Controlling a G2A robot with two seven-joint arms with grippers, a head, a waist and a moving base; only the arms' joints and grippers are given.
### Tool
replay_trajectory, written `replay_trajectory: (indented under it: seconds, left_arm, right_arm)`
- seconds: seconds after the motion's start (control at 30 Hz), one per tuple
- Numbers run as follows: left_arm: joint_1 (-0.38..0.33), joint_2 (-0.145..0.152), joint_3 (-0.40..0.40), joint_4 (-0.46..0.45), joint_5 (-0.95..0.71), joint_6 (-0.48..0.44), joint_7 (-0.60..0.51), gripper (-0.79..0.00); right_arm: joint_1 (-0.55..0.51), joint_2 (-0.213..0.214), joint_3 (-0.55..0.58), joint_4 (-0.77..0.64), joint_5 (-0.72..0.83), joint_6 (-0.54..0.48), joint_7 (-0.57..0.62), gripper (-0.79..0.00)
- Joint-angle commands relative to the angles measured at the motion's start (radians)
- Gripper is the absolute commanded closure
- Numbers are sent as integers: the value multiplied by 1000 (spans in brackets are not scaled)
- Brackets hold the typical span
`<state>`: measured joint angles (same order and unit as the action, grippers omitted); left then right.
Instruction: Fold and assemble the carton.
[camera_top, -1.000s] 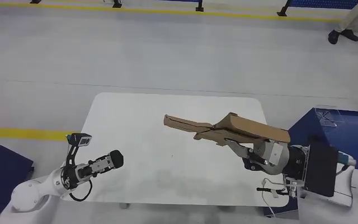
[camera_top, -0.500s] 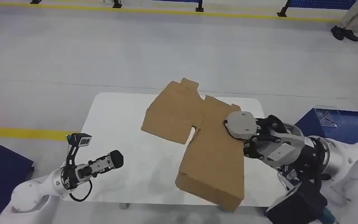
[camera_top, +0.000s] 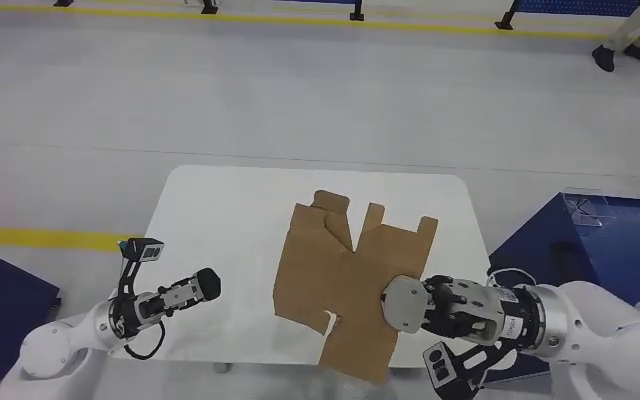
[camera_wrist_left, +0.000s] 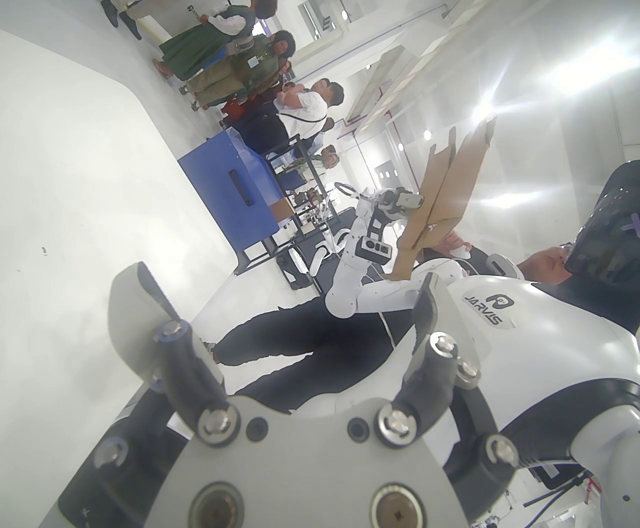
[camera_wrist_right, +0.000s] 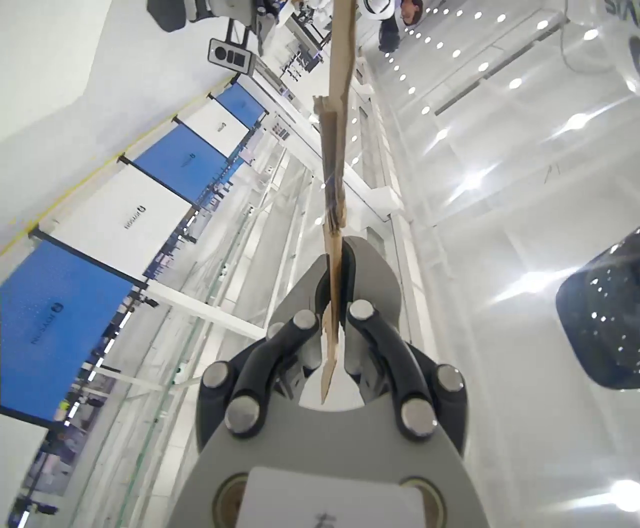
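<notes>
**Right hand clamping flat carton above desk, left hand idle with fingers apart**

I am gripping the carton (camera_top: 345, 270) with my right hand (camera_wrist_right: 336, 270). Both fingers (camera_wrist_right: 372, 280) are pressing together on one edge of the cardboard, which is running edge-on straight out between them in the right wrist view. The carton is not folded up yet: it is a flat brown sheet with its flaps sticking out at the far end. It is hanging in the air, tilted, over the near right part of the desk (camera_top: 220, 230), and its lower corner is reaching past the desk's near edge in the top view. My right hand is sitting at the carton's near right side.

My left hand (camera_wrist_left: 280, 287) is hovering over the near left part of the desk, well apart from the carton. Its fingers are spread wide and are holding nothing.
</notes>
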<state>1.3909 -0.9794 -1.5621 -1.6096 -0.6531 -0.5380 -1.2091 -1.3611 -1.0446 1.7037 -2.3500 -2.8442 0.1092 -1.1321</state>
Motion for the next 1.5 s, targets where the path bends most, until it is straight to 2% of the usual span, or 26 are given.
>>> replay_trajectory:
  seconds: [0.0,0.07,0.13,0.37,0.5,0.6,0.67,0.8,0.87,0.97,1.13,1.47]
  left_arm:
    - [0,0,0,0,0,0,0,-785]
    - [0,0,0,0,0,0,0,-785]
    - [0,0,0,0,0,0,0,-785]
    - [0,0,0,0,0,0,0,-785]
    - [0,0,0,0,0,0,0,-785]
    - [0,0,0,0,0,0,0,-785]
    - [0,0,0,0,0,0,0,-785]
    - [0,0,0,0,0,0,0,-785]
    - [0,0,0,0,0,0,0,-785]
    - [0,0,0,0,0,0,0,-785]
    - [0,0,0,0,0,0,0,-785]
    - [0,0,0,0,0,0,0,-785]
  right_arm:
    - [-7,0,-8,0,24,-1,24,0]
    - [-12,-1,-17,1,108,-61,65,0]
    - [-8,-3,-27,10,268,-177,109,0]
    - [62,-12,-62,97,1078,-721,325,0]
    - [78,-13,-112,148,1555,-962,555,0]
    - [63,-5,-184,172,1903,-1044,780,0]
    - [40,6,-252,175,2143,-1047,970,0]
    - [36,34,-335,150,2553,-943,1310,0]
    - [32,46,-363,152,2721,-873,1447,0]
    - [26,57,-375,165,2915,-777,1590,0]
    - [10,66,-372,181,3076,-688,1716,0]
    - [11,67,-369,181,3076,-687,1722,0]
